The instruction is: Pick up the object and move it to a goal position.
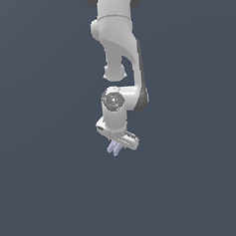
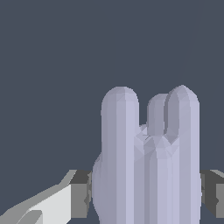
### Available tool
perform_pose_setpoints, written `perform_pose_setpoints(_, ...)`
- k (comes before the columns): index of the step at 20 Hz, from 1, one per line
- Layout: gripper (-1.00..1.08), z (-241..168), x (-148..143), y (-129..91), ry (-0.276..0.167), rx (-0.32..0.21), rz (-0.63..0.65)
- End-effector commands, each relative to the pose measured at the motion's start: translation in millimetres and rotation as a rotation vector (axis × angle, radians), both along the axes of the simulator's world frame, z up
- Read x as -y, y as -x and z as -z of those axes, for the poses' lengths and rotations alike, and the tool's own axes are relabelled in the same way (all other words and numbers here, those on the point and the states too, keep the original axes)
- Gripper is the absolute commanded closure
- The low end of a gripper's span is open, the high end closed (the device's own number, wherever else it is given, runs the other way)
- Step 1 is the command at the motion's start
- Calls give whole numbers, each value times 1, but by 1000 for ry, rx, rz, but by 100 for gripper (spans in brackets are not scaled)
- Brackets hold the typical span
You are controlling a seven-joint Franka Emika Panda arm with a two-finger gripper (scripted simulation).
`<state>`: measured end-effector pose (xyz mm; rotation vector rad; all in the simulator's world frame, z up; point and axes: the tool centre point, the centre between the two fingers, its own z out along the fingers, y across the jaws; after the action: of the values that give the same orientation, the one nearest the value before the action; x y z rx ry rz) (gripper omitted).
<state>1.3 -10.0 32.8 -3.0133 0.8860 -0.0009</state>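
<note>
White glossy arm [image 1: 116, 35], rounded segments, dark seams at joints, grey circular cap at wrist; white gripper [image 1: 118, 146], grey finger pads [image 2: 80, 200].

My arm [image 1: 116, 45] hangs down from the exterior view's top — my gripper [image 1: 117, 146] sits at its lower end. The object [image 1: 113, 148] lies between my fingers [image 2: 78, 194], one pressed against either side — its rod ends jutting out below the fingertips.

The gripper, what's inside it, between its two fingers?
A small lavender bundle of rods sits between the gripper's fingers, its rounded tips poking out. The gripper hides the bundle's other end, and whether the pads truly touch it isn't clear.
</note>
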Motion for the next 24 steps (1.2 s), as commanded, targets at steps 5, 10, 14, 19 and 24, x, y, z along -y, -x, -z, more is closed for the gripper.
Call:
perform_pose_setpoints(5, 108, -2, 0, 0, 0, 0, 0)
perform_pose_setpoints(10, 108, -16, -1, 3, 0, 0, 0)
perform_pose_setpoints(14, 108, -37, -1, 6, 0, 0, 0)
perform_pose_setpoints(19, 108, -76, -3, 13, -1, 0, 1)
perform_pose_setpoints(24, 108, -129, -5, 21, -1, 0, 1)
